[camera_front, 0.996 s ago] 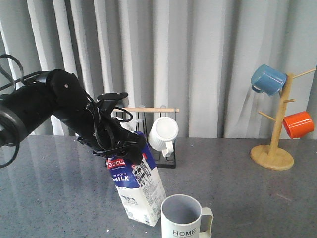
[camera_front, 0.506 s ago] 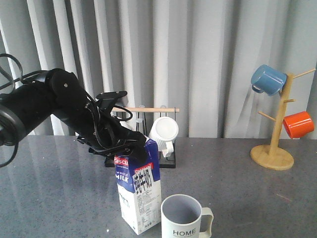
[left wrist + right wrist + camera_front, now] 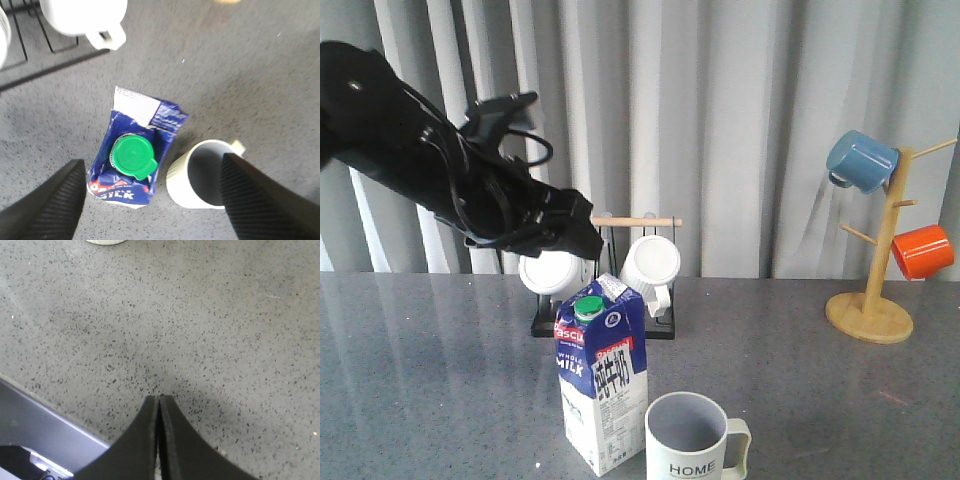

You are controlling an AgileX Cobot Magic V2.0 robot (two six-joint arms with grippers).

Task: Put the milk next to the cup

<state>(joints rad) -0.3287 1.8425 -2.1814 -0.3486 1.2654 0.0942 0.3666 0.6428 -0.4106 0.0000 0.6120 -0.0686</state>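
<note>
Since the milk (image 3: 602,385) stands upright just beside the cup (image 3: 692,437), I lift the left gripper (image 3: 150,200), its fingers wide apart and empty, straight up from the milk. Right gripper (image 3: 159,405) is pressed closed. Whether milk and cup touch, I cannot tell.

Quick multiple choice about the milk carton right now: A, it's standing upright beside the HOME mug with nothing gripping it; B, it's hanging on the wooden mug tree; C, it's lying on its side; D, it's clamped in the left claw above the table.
A: the milk carton stands upright on the table beside the HOME mug, while the left claw is open above it, touching nothing.
</note>
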